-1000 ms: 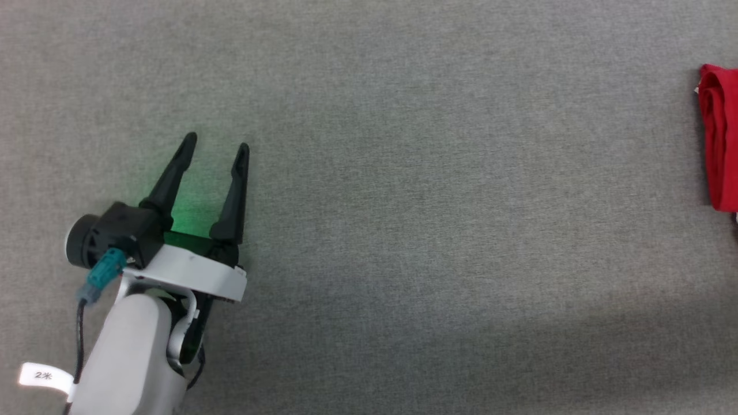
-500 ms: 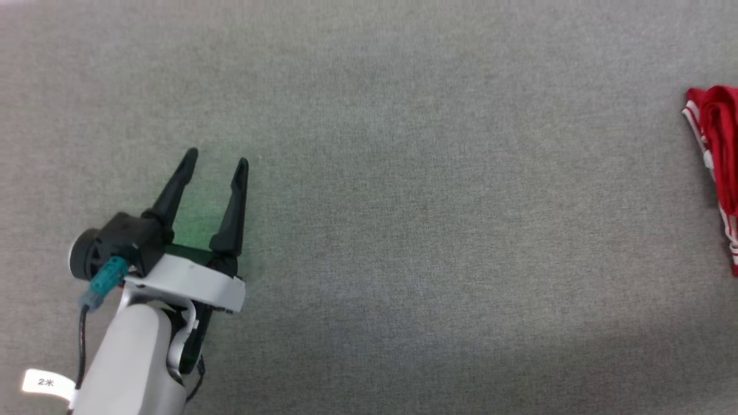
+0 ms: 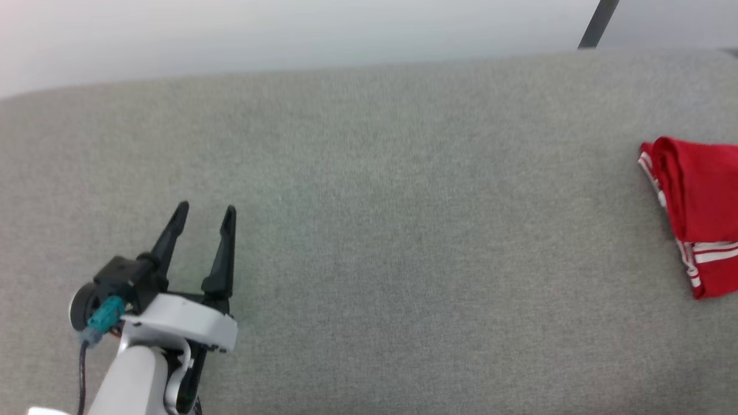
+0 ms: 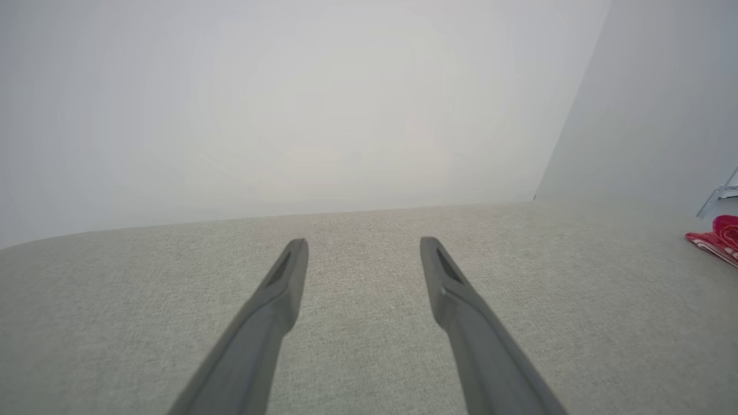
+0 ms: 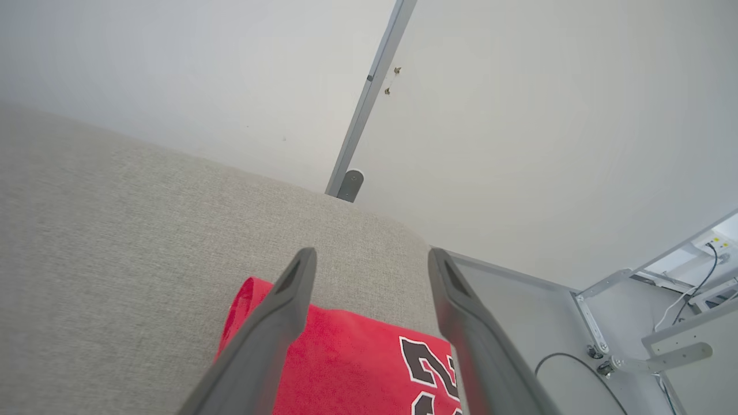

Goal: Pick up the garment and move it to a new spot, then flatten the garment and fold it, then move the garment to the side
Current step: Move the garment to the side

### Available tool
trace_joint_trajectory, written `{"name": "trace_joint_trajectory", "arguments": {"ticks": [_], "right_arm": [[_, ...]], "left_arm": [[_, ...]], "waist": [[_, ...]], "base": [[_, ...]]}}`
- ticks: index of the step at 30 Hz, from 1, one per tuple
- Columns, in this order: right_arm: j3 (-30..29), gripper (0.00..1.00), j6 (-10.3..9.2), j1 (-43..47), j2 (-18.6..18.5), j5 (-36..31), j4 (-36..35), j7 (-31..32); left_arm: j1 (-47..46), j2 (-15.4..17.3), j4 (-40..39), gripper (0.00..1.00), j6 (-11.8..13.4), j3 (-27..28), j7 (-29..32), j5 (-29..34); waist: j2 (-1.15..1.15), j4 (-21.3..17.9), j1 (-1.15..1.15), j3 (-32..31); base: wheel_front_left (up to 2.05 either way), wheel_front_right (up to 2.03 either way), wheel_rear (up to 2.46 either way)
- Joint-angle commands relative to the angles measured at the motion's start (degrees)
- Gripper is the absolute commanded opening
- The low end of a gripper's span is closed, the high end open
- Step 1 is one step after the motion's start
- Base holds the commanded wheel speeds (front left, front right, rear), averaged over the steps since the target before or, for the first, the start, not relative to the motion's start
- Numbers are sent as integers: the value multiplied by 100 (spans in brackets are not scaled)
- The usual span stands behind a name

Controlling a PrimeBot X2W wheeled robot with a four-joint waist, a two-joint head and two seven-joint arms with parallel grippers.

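Head view: the left gripper (image 3: 206, 206) hovers at lower left over the grey cloth surface (image 3: 403, 230), fingers spread wide, holding nothing. The garment (image 3: 700, 184) lies folded at the right edge.

Left wrist view: the left gripper (image 4: 362, 242) gapes empty; the garment (image 4: 718, 236) sits far right.

Right wrist view: the right gripper (image 5: 371, 252) stands wide above the garment (image 5: 357, 357), gripping nothing; a black 2 (image 5: 426, 366) shows.
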Motion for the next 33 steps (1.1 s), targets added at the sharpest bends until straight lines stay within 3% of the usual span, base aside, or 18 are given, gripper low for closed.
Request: {"name": "trace_joint_trajectory", "arguments": {"ticks": [1,8,16,33], "right_arm": [[-18,100,-9,251,105,83,-82,-197],[-235,100,-9,1003,501,78,-331,-656],[-1017,100,-9,2120,897,-166,-891,-961],[-2582,100,-9,4306,1993,-1042,-2702,-805]], "left_arm": [[171,-25,15,100,-1,54,-1,-35],[649,-44,-16,100,36,396,-1,-59],[1130,-49,-170,100,108,804,0,99],[1831,-180,-357,100,21,1343,0,324]], "waist": [[0,-8,0,-545],[0,-16,0,-1130],[0,113,0,-1433],[0,295,0,-1634]], "base": [[0,0,0],[0,0,0],[0,0,0],[0,0,0]]}}
